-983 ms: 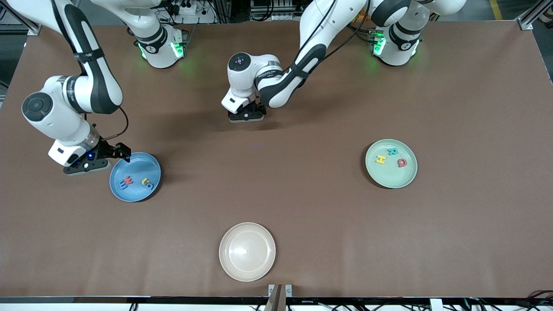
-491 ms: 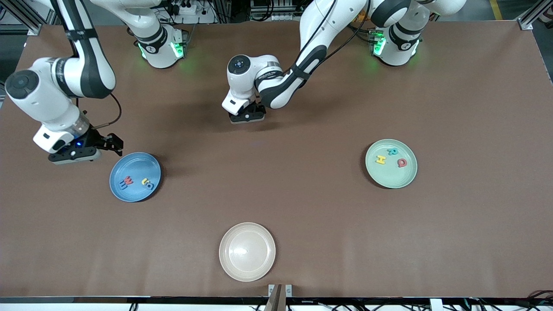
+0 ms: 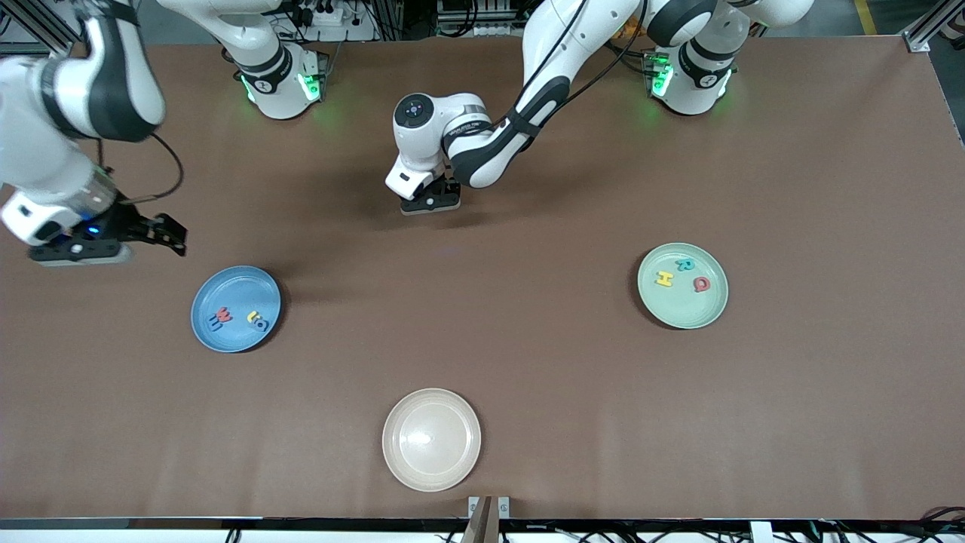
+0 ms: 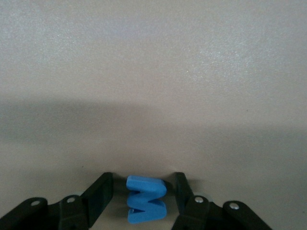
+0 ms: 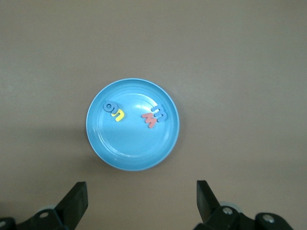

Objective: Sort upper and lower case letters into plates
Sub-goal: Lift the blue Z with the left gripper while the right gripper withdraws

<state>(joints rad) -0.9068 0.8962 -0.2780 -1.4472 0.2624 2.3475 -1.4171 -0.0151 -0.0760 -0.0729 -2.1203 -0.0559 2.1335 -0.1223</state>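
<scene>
Only the left wrist view reveals the eighth letter: a small blue foam letter W [image 4: 146, 199] lying on the brown desk [image 3: 528, 362] between the fingers [image 4: 98, 196] of the left tool [image 4: 142, 201], which stand close on either side of it; whether they already press on it cannot be told. From the front, the left tool [image 3: 430, 202] is seen low over the desk near the arms' bases, midway along the desk, with the letter hidden beneath it. The right wrist view looks straight down on the round blue plastic plate [image 5: 132, 158] and shows the right tool [image 5: 142, 199] with its fingers spread wide apart and nothing between them; from the front, this tool [image 3: 170, 234] hangs over bare desk at the right arm's end, beside the blue plate [image 3: 235, 335]. Counted: three plates, namely the blue one, a pale mint green plate [image 3: 682, 313] toward the left arm's end, and a cream-white plate [image 3: 431, 440] nearest the front camera. The blue plate carries four letters in two touching pairs, red with blue [image 5: 154, 116] and blue with yellow [image 5: 114, 110]. The green plate carries three: yellow [image 3: 664, 279], teal [image 3: 685, 265] and red [image 3: 702, 283].
</scene>
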